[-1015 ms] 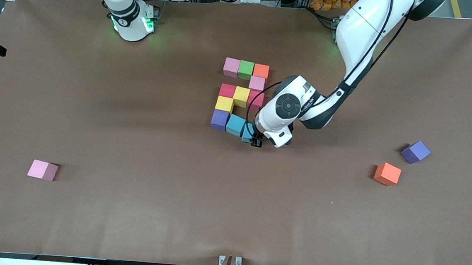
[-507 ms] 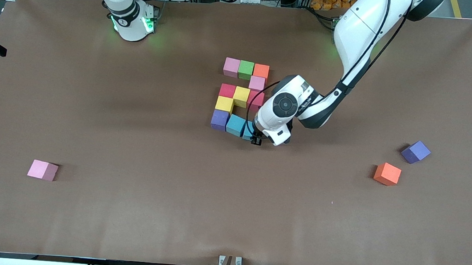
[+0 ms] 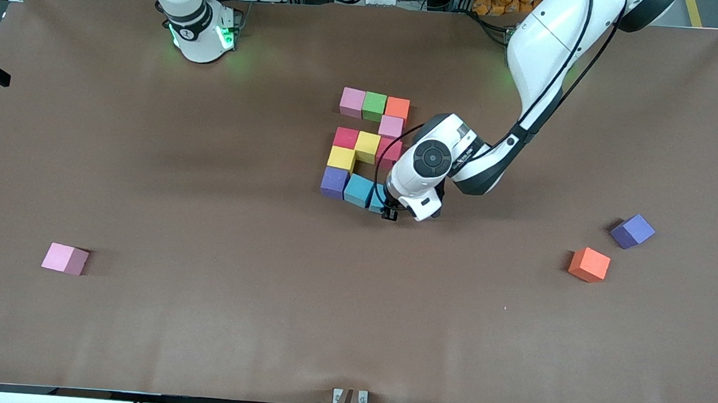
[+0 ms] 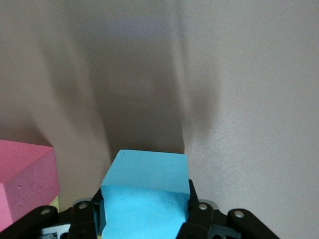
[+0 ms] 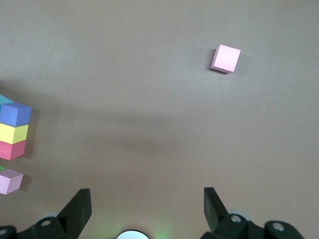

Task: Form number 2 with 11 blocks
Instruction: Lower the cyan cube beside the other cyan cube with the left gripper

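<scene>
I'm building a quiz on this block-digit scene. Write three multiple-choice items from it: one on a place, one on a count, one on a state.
1. Where is the left gripper?
A. at the digit's row nearest the front camera
B. over the loose pink block
C. at the green block

2. How many blocks lie loose, apart from the number 2?
A. one
B. three
C. five

3. What is the right gripper's state?
A. shut on a yellow block
B. shut on nothing
C. open, holding nothing

Key:
1 A: it sits at the sky-blue block ending the row beside the other sky-blue block.
2 B: the loose pink block, loose orange block and loose purple block sit alone.
3 C: the right wrist view shows its fingers spread over bare table.
</scene>
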{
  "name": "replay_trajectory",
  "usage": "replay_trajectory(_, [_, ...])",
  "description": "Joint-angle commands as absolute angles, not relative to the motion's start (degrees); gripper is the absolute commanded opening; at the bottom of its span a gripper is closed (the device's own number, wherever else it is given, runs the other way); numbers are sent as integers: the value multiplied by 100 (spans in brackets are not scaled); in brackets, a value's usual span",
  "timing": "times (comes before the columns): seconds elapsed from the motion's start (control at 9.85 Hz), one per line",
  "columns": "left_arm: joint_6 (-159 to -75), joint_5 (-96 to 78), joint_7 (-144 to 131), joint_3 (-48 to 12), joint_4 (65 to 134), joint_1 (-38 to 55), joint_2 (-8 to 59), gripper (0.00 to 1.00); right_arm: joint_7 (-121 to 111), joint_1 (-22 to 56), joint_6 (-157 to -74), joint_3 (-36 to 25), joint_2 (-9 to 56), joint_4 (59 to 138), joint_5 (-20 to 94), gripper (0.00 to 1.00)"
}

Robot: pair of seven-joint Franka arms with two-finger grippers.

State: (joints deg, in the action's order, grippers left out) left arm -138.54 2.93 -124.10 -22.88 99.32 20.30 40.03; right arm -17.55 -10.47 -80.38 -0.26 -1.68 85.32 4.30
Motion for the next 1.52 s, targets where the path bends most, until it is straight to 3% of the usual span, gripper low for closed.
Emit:
replay_trajectory(0.0, [-13878, 448, -12630, -2232, 9949, 2109, 3990, 0, -1687, -1063, -8007, 0, -123, 8438, 501, 100])
replay_trajectory(1.42, [-13465, 448, -12841, -2232, 9870, 2153, 4008, 0, -1687, -1063, -8051, 0, -88, 8429, 510, 100])
